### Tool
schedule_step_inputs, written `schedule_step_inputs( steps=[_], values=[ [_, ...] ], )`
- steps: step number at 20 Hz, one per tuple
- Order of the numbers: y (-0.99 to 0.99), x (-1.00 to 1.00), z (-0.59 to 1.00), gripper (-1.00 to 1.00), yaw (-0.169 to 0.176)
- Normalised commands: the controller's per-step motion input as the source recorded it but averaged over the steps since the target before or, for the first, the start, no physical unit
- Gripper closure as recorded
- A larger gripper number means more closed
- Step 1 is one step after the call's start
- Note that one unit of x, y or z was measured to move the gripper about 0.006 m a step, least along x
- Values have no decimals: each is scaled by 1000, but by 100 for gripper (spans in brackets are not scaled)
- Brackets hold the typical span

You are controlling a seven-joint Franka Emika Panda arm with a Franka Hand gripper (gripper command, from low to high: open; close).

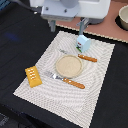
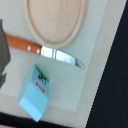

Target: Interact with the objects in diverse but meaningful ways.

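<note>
My gripper (image 1: 82, 26) is released, its fingers wide apart: in the exterior view only two blurred grey fingers hang below my white wrist housing, and in the wrist view a dark smear at the frame edge is all that shows of me.

My arm reaches in from the far side and hovers above the woven beige placemat (image 1: 45, 75), just beyond the tan round wooden plate (image 1: 68, 65). The plate sits at the mat's middle; the wrist view cuts off most of it.

Between my fingers and the plate stands the pale blue-white carton (image 1: 83, 44), tilted, with red and green print too blurred to read. Between carton and plate lies the orange-handled steel knife (image 1: 80, 56). On the plate's opposite side lies an orange-handled fork (image 1: 67, 80). The ridged yellow-orange block (image 1: 33, 76) rests on the mat's edge, to the plate's left in the exterior view.

A bowl-like rim (image 1: 123, 17), far beyond the plate, is cropped by the frame.
</note>
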Motion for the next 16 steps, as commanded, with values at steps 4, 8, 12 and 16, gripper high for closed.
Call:
schedule_step_inputs(
  steps=[4, 8, 12, 16],
  values=[
    [-654, -630, -457, -100, 29],
    [-523, -691, -596, -100, 56],
    [-326, -715, -666, -100, 100],
    [-164, -745, -646, -100, 122]
  ],
)
